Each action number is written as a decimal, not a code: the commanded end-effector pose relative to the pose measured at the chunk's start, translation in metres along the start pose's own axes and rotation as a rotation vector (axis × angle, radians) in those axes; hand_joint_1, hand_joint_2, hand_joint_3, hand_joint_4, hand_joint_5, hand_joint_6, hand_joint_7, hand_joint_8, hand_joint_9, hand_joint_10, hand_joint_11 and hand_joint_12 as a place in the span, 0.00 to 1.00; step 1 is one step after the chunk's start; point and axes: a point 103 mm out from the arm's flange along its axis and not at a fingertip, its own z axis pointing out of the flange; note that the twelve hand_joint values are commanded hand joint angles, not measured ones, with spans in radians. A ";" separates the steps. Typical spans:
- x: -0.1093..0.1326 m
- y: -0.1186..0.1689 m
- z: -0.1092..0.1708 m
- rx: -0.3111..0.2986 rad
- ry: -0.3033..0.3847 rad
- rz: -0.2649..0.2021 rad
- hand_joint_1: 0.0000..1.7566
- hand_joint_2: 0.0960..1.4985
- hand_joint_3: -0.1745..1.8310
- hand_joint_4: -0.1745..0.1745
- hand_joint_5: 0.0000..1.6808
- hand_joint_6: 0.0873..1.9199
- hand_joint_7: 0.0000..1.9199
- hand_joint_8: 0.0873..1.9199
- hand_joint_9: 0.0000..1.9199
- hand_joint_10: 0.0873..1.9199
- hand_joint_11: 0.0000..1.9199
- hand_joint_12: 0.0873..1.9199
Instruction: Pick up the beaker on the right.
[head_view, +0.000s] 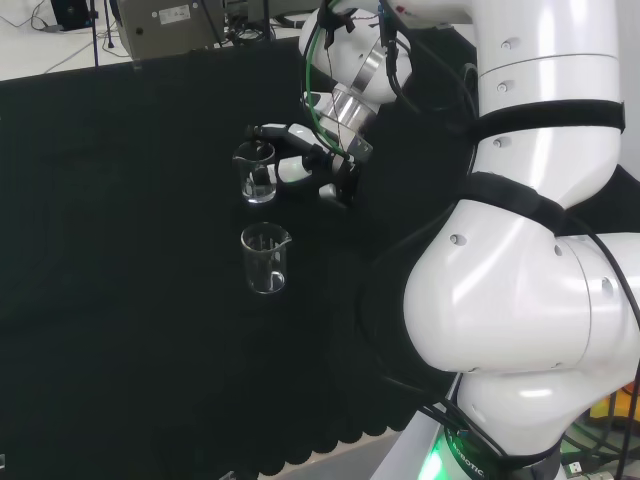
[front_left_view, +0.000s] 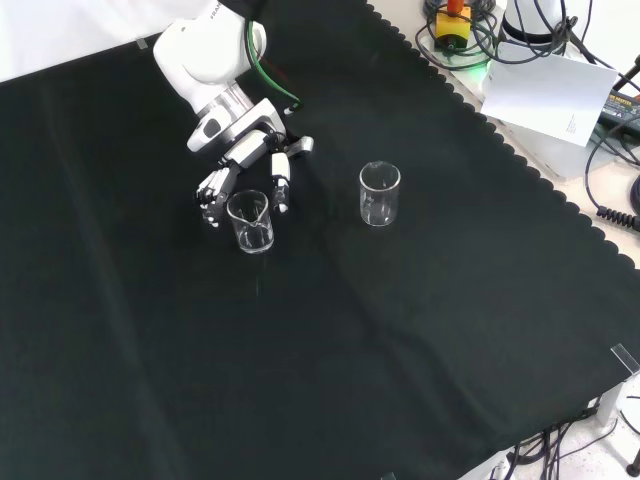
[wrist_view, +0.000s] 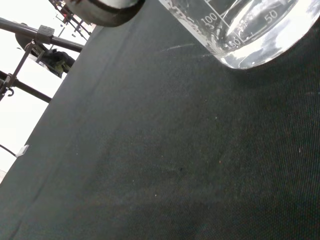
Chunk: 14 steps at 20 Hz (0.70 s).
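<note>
Beaker (front_left_view: 250, 221) seen upright on black cloth (front_left_view: 400, 330), long axis vertical, mouth up. Hand (front_left_view: 243, 165) placed just behind it in front view, fingers (front_left_view: 212, 190) reaching down around both sides of rim, partly curled; contact cannot be told. Second beaker (front_left_view: 379, 193) stands well apart from hand.

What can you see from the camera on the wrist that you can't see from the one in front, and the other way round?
The wrist view alone shows the printed volume marks and thick clear base of the beaker beside the robot hand, plus the weave of the black cloth. The front view alone shows the robot hand itself, its fingers reaching down either side of that beaker, a second beaker standing apart to the right, and the cloth's scalloped edge. Both show the same near beaker standing upright on the black cloth.
</note>
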 end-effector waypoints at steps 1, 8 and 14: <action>-0.001 0.002 0.005 -0.009 0.016 0.005 0.52 0.56 0.00 0.43 0.25 0.00 0.12 0.30 0.22 0.28 0.03 0.71; -0.001 0.007 0.012 -0.013 0.035 -0.008 0.52 0.56 0.00 0.43 0.25 0.00 0.13 0.30 0.22 0.28 0.04 0.71; -0.001 0.012 0.016 -0.021 0.040 -0.003 0.52 0.56 0.00 0.43 0.25 0.00 0.12 0.30 0.22 0.27 0.04 0.70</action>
